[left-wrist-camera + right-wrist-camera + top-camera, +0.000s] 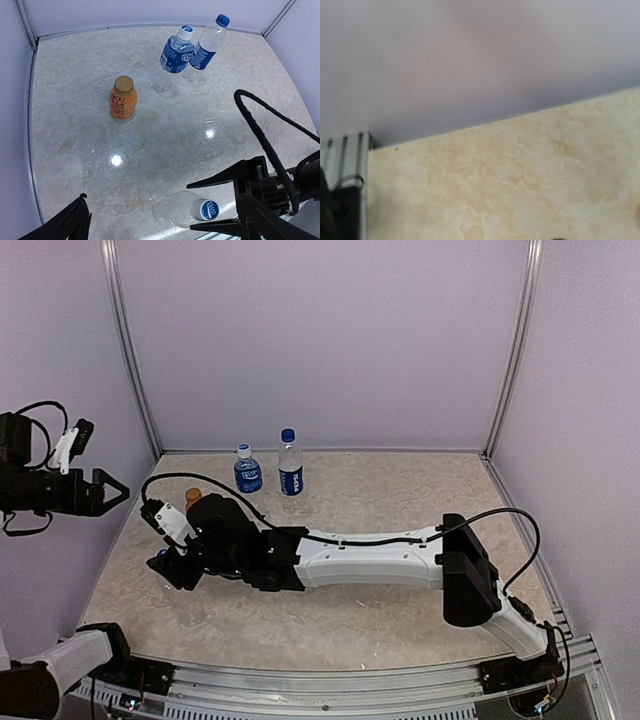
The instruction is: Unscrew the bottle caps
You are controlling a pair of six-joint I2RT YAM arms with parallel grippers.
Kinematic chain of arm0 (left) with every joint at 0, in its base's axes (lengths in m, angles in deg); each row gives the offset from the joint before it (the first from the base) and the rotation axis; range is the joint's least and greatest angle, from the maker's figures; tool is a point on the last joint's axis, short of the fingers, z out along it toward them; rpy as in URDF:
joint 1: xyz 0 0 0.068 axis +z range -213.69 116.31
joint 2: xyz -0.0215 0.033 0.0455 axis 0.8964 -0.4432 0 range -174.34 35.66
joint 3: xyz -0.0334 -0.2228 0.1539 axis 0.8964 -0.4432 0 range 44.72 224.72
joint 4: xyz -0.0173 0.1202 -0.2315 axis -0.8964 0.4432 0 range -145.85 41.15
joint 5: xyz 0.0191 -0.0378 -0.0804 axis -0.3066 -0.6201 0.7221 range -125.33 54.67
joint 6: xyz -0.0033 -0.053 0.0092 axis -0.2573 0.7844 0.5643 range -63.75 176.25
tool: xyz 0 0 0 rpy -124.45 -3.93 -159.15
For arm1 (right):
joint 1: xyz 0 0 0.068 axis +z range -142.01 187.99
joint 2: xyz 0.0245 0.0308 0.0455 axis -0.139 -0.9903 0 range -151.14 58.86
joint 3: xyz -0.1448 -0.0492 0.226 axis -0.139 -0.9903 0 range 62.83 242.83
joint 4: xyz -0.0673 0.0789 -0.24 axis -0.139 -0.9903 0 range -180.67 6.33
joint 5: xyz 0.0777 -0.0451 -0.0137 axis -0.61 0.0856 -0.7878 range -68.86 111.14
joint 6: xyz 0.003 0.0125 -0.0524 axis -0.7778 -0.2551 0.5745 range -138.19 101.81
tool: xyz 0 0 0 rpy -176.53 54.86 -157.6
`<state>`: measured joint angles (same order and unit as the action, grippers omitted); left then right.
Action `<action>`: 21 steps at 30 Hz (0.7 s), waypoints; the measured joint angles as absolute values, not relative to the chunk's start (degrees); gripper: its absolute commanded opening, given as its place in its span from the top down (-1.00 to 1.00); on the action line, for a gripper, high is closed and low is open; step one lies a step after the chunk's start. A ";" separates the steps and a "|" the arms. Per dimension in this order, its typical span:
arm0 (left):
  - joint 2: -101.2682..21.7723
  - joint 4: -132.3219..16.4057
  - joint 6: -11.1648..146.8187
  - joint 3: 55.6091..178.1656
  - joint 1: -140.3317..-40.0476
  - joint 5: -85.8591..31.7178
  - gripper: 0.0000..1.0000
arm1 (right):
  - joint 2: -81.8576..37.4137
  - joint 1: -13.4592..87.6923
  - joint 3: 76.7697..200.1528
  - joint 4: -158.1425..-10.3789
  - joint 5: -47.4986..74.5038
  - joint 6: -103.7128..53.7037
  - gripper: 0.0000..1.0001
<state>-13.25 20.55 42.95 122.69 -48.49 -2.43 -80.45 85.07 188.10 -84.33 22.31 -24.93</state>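
The small clear unlabelled bottle stands near the front left of the table; its blue cap also shows in the top view. My right gripper reaches across the table, and its open jaws straddle that cap with a gap on the upper side. The orange bottle with an orange-brown cap stands behind it. Two blue-labelled bottles with blue caps stand at the back. My left gripper is open and empty, raised high at the left.
The right arm and its cable lie low across the middle of the table. Walls close the back and both sides. An aluminium rail runs along the near edge. The right wrist view shows mostly table surface and wall.
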 measured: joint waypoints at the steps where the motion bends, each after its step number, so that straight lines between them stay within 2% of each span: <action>1: -13.27 20.55 42.95 122.61 -48.55 -2.43 -0.97 | -80.45 85.09 187.90 -84.31 22.09 -25.46 0.05; 3: -13.29 20.57 42.95 122.45 -48.75 -2.43 -0.98 | -80.45 85.09 187.62 -84.33 21.90 -25.81 0.08; 4: -13.33 20.57 42.95 122.45 -48.77 -2.43 -0.98 | -80.45 85.09 187.55 -84.33 21.83 -25.98 0.17; 9: -13.47 20.57 42.79 122.43 -49.10 -2.43 -0.98 | -80.42 85.09 186.61 -83.28 21.68 -26.53 0.98; 16: -14.12 20.59 41.16 122.65 -49.91 0.26 -0.97 | -75.73 85.00 181.50 -84.90 22.16 -26.90 1.00; 21: -16.94 20.87 38.93 124.18 -53.34 7.15 -0.95 | -58.52 83.63 161.48 -81.38 23.84 -30.57 1.00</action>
